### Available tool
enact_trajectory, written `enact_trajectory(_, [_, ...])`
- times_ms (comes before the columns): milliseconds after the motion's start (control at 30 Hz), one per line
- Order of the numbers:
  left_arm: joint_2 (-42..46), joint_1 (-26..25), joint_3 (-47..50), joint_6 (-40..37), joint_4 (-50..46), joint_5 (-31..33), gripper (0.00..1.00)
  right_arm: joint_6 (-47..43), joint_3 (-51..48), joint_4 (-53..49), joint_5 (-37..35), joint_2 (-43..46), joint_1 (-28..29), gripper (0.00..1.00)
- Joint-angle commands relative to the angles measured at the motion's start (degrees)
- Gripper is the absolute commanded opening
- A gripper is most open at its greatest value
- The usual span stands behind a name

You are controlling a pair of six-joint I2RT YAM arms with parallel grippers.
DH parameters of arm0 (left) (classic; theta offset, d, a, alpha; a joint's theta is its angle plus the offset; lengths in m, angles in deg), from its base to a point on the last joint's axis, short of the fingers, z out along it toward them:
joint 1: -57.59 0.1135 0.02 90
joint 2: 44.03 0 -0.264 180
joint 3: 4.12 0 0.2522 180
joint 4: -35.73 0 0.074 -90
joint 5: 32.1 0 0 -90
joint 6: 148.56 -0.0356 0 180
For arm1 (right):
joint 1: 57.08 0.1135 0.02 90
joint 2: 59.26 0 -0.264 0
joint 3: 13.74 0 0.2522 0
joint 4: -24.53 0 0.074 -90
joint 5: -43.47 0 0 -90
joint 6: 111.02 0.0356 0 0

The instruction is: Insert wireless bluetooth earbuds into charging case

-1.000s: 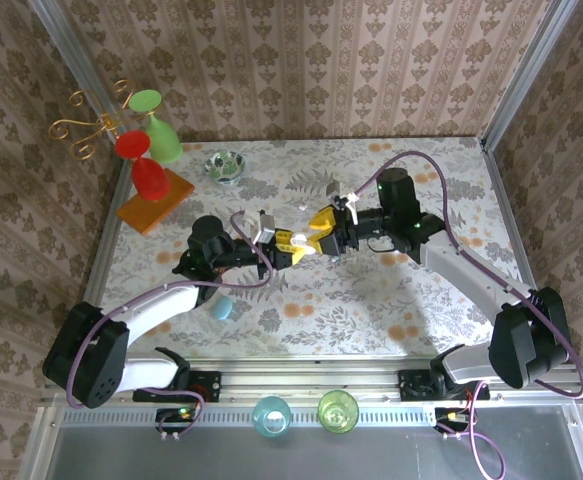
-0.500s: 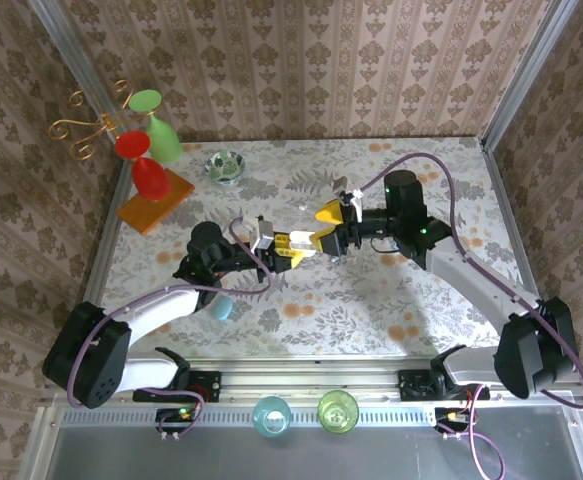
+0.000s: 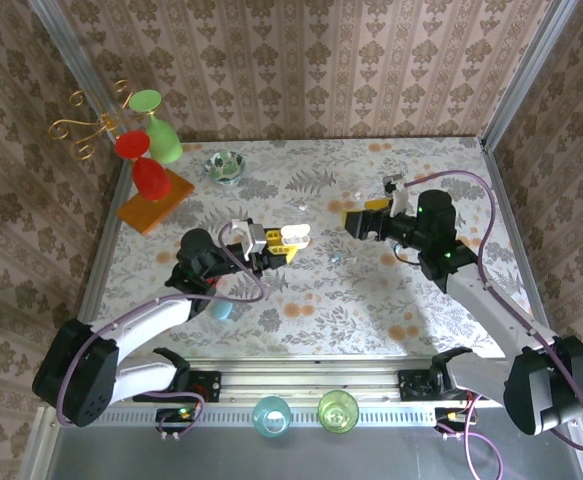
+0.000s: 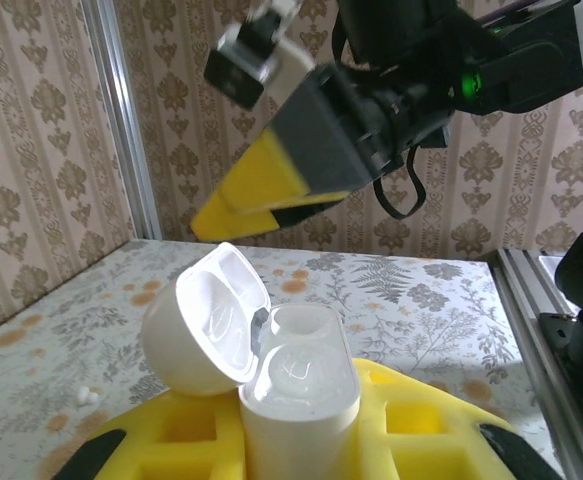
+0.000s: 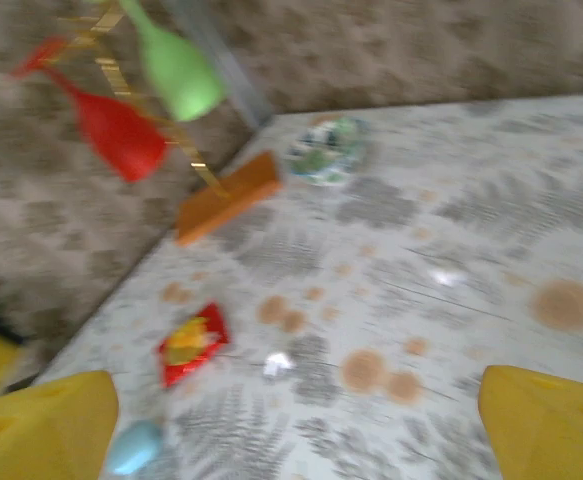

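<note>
My left gripper [image 3: 279,243] is shut on a white charging case [image 3: 294,235] at mid-table. In the left wrist view the case [image 4: 301,385] stands upright between the yellow fingers [image 4: 421,430], its lid [image 4: 203,320] swung open to the left. A pale rounded shape lies in the near well; I cannot tell what it is. My right gripper [image 3: 357,222] hangs open to the right of the case, nothing between its fingers [image 5: 41,425]. Tiny pale earbuds lie on the table: one [image 3: 337,255] between the grippers, others [image 3: 333,205] farther back, one [image 5: 279,364] below the right gripper.
A green glass bowl [image 3: 225,165] sits at the back left, beside an orange stand [image 3: 155,200] with red and green glasses. A light blue rounded case [image 3: 220,308] lies under the left arm. A red snack packet [image 5: 191,343] lies on the table.
The right gripper has opened wider and drawn back to the right, away from the case. The left gripper, still holding the open case, has shifted slightly left.
</note>
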Motion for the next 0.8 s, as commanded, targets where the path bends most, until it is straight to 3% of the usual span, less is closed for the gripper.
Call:
enact_trajectory(0, [1.45, 0.47, 0.65, -2.67, 0.00, 1.48, 0.00, 7.88, -0.88, -8.70, -10.48, -2.59, -2.26, 0.82])
enact_trajectory(167, [1.08, 0.47, 0.59, -3.27, -0.19, 1.40, 0.00, 14.94, -1.89, -14.21, -15.20, -7.80, -2.39, 0.69])
enact_trajectory(367, [0.58, 0.29, 0.70, -4.04, -0.19, 0.33, 0.00, 15.65, -0.65, -17.30, -12.51, -17.11, -1.80, 0.61])
enact_trajectory(467, [0.31, 0.03, 0.94, -4.28, -0.28, 0.49, 0.00, 16.25, 0.47, -17.30, -11.02, -21.18, -0.70, 0.47])
enact_trajectory(767, [-0.32, -0.41, 0.82, -4.53, -1.01, 0.91, 0.00, 16.98, 3.32, -15.63, -10.63, -28.18, 2.06, 0.36])
